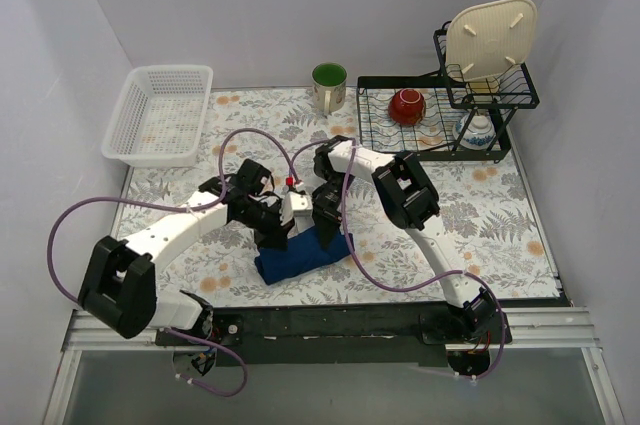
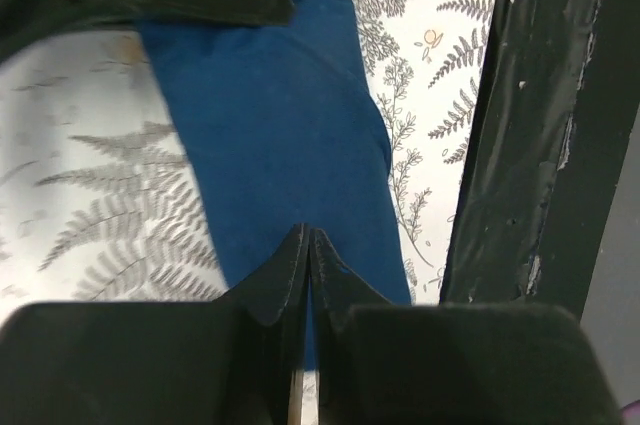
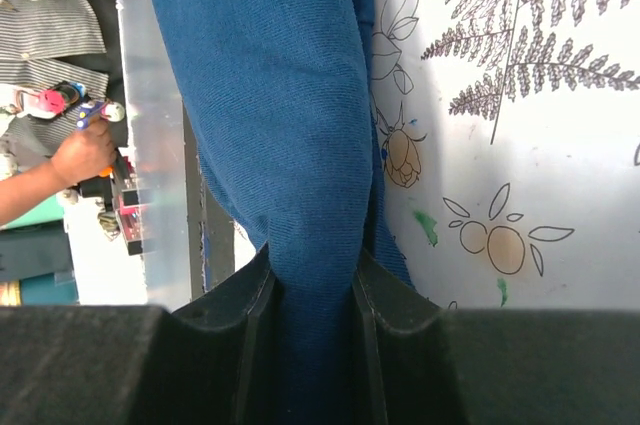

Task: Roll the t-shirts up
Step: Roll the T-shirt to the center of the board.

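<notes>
Currently the right claw [image 3: 312, 285] is seen clamped on the t-shirt [image 3: 280, 95]: a thick bunched fold of the dark blue cloth is gripped between its two fingers, which are held only as far apart as the fold is thick. The left claw [image 2: 306, 245] is closed, its fingertips pressed together with no gap, and the tips are held above the blue cloth; whether a thin layer is pinched between them cannot be told.

One t-shirt is counted. It is gathered into a short, thick bundle on the table [image 1: 480, 215], near the front edge and about midway between left and right, with the left claw at its left end and the right claw at its right end.

Two arms are counted, both bent inward over the bundle. Far left, one white basket [image 1: 160, 115] is found. At the far middle one green mug [image 1: 329, 85] stands, and to its right one black wire rack [image 1: 380, 130] is set, in which one red bowl [image 1: 407, 105], one small white cup [image 1: 478, 131] and one cream plate [image 1: 490, 37] are held.
</notes>
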Robot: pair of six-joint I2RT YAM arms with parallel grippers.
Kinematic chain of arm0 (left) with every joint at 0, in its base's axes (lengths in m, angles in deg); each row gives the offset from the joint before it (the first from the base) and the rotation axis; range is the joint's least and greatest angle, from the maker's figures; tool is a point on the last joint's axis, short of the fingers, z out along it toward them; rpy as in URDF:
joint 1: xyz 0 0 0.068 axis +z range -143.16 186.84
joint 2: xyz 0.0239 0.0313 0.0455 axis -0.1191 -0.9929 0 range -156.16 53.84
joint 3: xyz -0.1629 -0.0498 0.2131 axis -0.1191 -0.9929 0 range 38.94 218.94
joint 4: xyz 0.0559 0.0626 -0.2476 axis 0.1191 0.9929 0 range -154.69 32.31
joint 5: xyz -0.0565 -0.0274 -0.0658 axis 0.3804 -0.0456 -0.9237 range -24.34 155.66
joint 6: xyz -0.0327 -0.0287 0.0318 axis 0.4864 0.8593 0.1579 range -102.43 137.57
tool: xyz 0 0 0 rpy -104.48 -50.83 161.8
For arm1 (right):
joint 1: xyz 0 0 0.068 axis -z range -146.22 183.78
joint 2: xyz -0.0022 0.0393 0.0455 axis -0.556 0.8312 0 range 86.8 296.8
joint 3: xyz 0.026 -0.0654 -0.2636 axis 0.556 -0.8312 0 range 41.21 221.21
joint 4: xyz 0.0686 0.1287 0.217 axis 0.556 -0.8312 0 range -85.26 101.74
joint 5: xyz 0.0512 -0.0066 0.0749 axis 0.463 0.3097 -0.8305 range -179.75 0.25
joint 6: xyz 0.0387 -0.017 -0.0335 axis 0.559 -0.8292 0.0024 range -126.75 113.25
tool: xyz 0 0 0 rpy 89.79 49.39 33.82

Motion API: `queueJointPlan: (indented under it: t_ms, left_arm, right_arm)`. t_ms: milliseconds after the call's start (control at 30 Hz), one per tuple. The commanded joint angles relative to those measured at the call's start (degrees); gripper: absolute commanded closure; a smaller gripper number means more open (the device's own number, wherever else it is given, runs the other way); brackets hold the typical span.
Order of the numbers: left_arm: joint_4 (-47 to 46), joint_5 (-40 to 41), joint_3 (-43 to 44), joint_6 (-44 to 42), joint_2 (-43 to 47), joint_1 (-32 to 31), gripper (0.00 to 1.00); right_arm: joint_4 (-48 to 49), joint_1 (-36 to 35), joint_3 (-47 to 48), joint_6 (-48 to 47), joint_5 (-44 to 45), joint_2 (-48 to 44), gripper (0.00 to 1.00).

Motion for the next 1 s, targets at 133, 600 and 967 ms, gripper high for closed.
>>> queueJointPlan:
  t_ms: [133,600,967]
  left_arm:
    - [-11.39,5.93,-10.29,5.72,-3.42,-2.21,1.0]
    - [-14.13,2.46,-13.47,4.93,-2.28,-1.86,1.0]
    - [-15.01,1.3,-7.32,7.39,-3.86,-1.77,1.0]
  right_arm:
    - [12.27,-0.03,-3.62,-1.87,12.84,2.3,0.87]
    - [23.86,11.4,-15.49,5.59,20.48,-29.85,0.01]
    - [37.51,-1.52,-27.46,23.26,26.82,-40.34,0.05]
